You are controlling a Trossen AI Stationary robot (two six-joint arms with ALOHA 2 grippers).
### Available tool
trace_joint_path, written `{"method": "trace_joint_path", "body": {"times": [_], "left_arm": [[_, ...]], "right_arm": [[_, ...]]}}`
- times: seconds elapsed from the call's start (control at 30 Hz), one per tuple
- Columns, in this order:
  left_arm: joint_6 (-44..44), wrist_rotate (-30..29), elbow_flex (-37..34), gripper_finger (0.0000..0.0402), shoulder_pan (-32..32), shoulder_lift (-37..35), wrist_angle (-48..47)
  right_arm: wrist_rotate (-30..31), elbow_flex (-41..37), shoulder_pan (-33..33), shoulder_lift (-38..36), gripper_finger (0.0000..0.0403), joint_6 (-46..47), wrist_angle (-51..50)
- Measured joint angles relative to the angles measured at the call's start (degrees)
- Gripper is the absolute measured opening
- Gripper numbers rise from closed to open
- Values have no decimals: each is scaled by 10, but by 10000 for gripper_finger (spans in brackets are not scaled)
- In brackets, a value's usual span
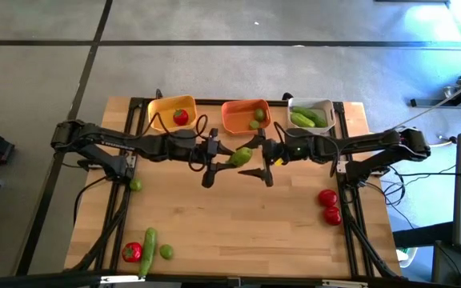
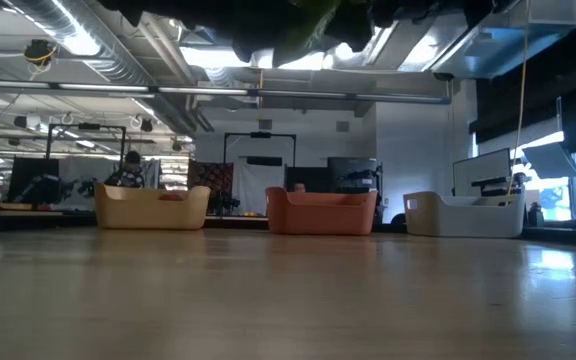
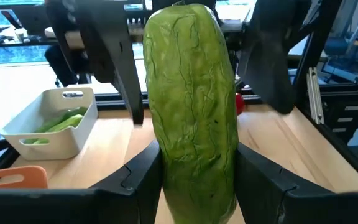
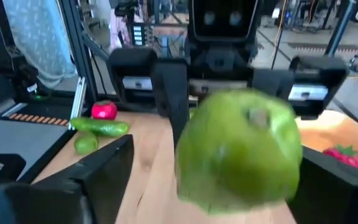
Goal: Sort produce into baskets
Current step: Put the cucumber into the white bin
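Green pepper (image 1: 241, 156) clamped between left gripper (image 1: 216, 158) fingers (image 3: 143, 169), raised above table (image 1: 238, 224) middle, just short of back edge, near orange basket (image 1: 245, 117). Right gripper (image 1: 262, 164) facing it, jaws spread wide either side of pepper's end, not visibly touching. White basket (image 1: 310, 105) at back-right corner, holding cucumbers.

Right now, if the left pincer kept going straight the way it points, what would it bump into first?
Probably the right pincer. The left pincer holds the green pepper pointing at it, with little gap; depth is unclear.
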Motion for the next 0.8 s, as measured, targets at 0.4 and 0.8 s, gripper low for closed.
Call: {"method": "trace_joint_path", "body": {"times": [0.4,0.8], "left_arm": [[-18,-20,0,206,-1,0,4],[-33,-50,0,297,0,-2,9]], "right_arm": [[7,0,-1,2,116,-13,-4],[42,28,0,-8,125,-41,-85]]}}
